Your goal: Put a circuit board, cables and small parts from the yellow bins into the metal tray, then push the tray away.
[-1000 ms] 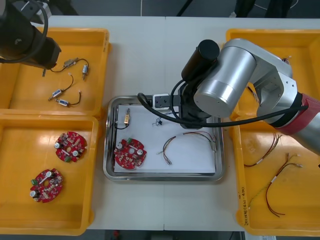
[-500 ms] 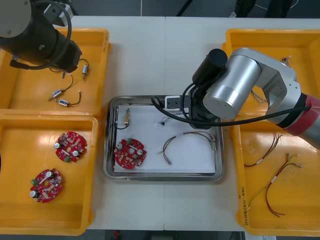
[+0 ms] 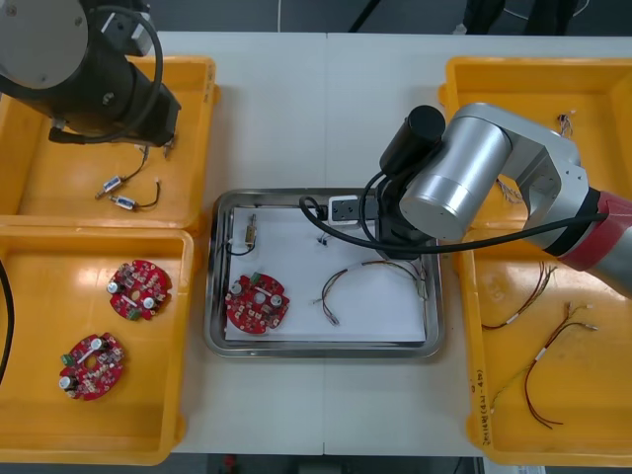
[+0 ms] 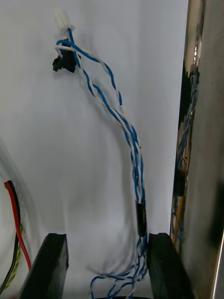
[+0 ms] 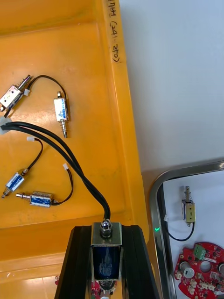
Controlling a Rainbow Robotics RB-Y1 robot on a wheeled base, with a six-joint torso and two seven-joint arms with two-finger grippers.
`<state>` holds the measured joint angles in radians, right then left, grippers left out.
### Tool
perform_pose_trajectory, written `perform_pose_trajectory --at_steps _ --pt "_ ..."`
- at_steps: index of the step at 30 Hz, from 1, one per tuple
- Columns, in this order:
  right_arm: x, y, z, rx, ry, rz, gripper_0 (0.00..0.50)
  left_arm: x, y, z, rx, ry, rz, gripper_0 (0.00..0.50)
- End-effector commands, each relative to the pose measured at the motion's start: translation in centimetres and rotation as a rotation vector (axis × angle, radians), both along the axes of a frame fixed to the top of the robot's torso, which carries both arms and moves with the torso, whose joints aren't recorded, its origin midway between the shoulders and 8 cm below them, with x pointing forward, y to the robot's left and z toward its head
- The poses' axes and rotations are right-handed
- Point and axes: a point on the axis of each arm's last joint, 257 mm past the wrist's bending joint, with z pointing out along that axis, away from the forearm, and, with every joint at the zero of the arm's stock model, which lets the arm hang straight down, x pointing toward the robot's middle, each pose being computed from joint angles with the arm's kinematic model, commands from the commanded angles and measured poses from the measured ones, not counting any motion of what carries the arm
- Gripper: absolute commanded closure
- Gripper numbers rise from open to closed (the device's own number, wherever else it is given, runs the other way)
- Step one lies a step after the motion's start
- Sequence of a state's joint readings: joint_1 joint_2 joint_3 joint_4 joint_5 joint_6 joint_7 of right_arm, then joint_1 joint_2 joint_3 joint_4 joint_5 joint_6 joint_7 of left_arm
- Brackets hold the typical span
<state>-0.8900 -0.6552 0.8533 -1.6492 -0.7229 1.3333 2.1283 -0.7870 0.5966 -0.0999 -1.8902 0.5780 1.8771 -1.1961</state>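
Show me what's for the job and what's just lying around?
Job: metal tray, its circuit board, blue and white cable between the open right jaws, small metal part clamped in the left jaws.
Lying about: two spare boards, loose cables in yellow bins.

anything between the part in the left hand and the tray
Nothing visible blocks it. The left hand, shut on a small metal part, is over the yellow bin; only that bin's wall and bare table lie before the metal tray. The right hand, open, hangs over the tray's right side.
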Motion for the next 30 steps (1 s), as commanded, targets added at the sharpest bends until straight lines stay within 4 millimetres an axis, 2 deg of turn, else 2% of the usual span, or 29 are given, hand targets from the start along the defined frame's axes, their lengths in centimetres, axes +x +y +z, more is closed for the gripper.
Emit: perform_pose_trajectory --at_steps 1,22,30 --pt "-0.6 0.4 0.1 -0.020 0.003 0.039 0.000 -0.5 -1.3 0.1 -0.041 -0.014 0.030 0.500" --pt "-3.9 0.9 2.9 -0.070 0.014 0.037 0.000 -0.5 -1.6 0.2 -0.055 -0.014 0.033 0.498" --pt "-5.9 -0.4 6.5 -0.091 0.061 -0.073 0.000 -0.5 -1.7 0.3 -0.064 -0.018 0.038 0.498"
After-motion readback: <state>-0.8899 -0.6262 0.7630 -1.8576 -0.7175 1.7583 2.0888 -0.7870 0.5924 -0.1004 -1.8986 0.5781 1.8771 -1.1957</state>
